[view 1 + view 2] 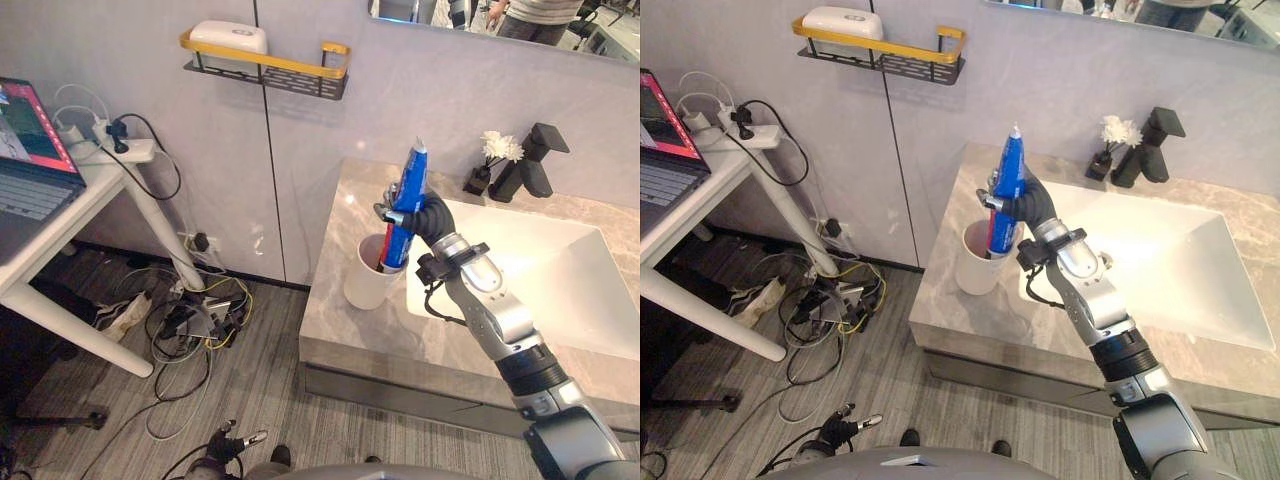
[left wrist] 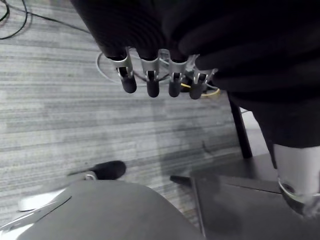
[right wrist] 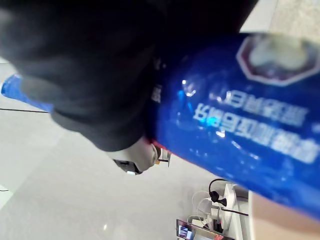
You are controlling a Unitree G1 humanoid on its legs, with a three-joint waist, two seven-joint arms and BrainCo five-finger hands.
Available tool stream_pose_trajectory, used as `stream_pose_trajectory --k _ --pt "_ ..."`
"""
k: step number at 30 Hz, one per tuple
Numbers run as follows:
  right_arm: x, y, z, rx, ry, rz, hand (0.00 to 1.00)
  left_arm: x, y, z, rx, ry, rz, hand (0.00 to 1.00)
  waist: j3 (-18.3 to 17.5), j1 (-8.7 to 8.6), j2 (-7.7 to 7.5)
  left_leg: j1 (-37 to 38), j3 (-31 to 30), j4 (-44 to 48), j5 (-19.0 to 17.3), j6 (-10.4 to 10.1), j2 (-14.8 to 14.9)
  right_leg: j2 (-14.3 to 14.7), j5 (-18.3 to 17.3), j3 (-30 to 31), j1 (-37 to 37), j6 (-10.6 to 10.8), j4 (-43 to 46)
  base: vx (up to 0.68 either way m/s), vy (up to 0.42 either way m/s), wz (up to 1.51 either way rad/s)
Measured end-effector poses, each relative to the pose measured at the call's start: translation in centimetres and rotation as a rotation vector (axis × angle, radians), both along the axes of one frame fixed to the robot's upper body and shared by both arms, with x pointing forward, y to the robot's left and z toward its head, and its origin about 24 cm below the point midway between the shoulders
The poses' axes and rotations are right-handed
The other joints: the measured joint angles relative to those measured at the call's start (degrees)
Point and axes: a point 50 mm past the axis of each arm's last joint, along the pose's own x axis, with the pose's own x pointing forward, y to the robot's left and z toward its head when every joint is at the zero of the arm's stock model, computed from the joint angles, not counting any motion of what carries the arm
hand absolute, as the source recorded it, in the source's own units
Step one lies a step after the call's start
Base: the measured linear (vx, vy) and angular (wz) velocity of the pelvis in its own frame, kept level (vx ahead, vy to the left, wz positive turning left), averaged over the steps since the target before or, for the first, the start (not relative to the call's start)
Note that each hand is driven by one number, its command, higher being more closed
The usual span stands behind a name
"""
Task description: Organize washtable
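A tall blue and red toothpaste tube (image 1: pixel 406 210) stands upright with its lower end inside a white cup (image 1: pixel 366 278) on the marble washtable (image 1: pixel 380 335), left of the sink. My right hand (image 1: pixel 420 212) is curled round the middle of the tube (image 1: pixel 1005 195), and the tube (image 3: pixel 235 115) lies close across the right wrist view. My left hand (image 2: pixel 160 75) hangs low over the floor with its fingers straight and holds nothing.
A white sink basin (image 1: pixel 560 270) lies right of the cup, with a black faucet (image 1: pixel 535 160) and a small black vase of white flowers (image 1: pixel 490 165) behind it. A gold wall shelf (image 1: pixel 265 60) holds a white box. A desk with a laptop (image 1: pixel 30 150) stands at the left over tangled cables.
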Motion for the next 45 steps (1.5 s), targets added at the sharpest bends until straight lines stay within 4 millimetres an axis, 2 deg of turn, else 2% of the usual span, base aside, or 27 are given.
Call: stream_pose_trajectory --k 9,10,18,26,34,39,45 --pt "0.0 0.7 -0.1 0.012 -0.005 0.005 1.00 0.0 0.0 0.0 0.001 0.000 0.001 0.00 0.00 0.01 0.00 -0.12 0.00 0.05 0.00 0.00 0.06 -0.01 0.00 -0.01 -0.09 0.00 0.00 0.00 0.000 0.00" --pt "0.0 0.7 -0.1 0.011 -0.006 0.005 0.00 0.0 0.0 0.0 0.001 0.000 0.001 0.00 0.00 0.01 0.00 -0.12 0.00 0.06 0.00 0.00 0.06 -0.01 0.00 -0.01 -0.09 0.00 0.00 0.00 0.000 0.00" --pt "-0.3 0.5 -1.1 -0.003 0.038 -0.001 0.00 0.0 0.0 0.0 0.001 0.000 0.002 0.00 0.02 0.05 -0.03 -0.28 -0.10 0.13 0.00 0.00 0.18 0.02 0.02 0.04 -0.19 -0.02 0.00 0.00 0.000 0.00" --pt "-1.3 1.4 1.3 0.025 -0.069 0.047 0.00 -0.1 0.1 0.0 0.001 -0.001 0.019 0.00 0.02 0.03 -0.11 -0.23 -0.09 0.13 0.00 0.01 0.20 0.01 0.04 0.10 -0.15 -0.05 -0.04 0.00 0.000 0.00" --pt "-1.5 1.4 1.6 0.030 -0.083 0.049 0.00 -0.1 0.1 0.0 0.001 -0.001 0.025 0.00 0.00 0.02 -0.18 -0.06 -0.01 0.12 0.01 0.01 0.24 0.03 0.06 0.22 -0.08 -0.07 -0.03 0.00 0.000 0.00" --pt "-1.4 0.9 2.0 0.041 -0.099 0.028 0.00 -0.1 0.2 0.0 0.003 -0.002 0.026 0.00 0.00 0.02 -0.17 -0.02 0.04 0.09 0.00 0.01 0.24 0.05 0.07 0.28 -0.08 -0.07 -0.04 0.00 0.000 0.00" --pt "-2.0 -0.1 4.2 0.089 -0.202 -0.010 0.00 -0.1 0.2 0.0 0.008 -0.004 0.029 0.00 -0.01 -0.03 -0.20 0.16 0.19 0.08 0.00 0.01 0.27 0.04 0.10 0.47 0.00 -0.10 -0.04 0.00 0.000 0.00"
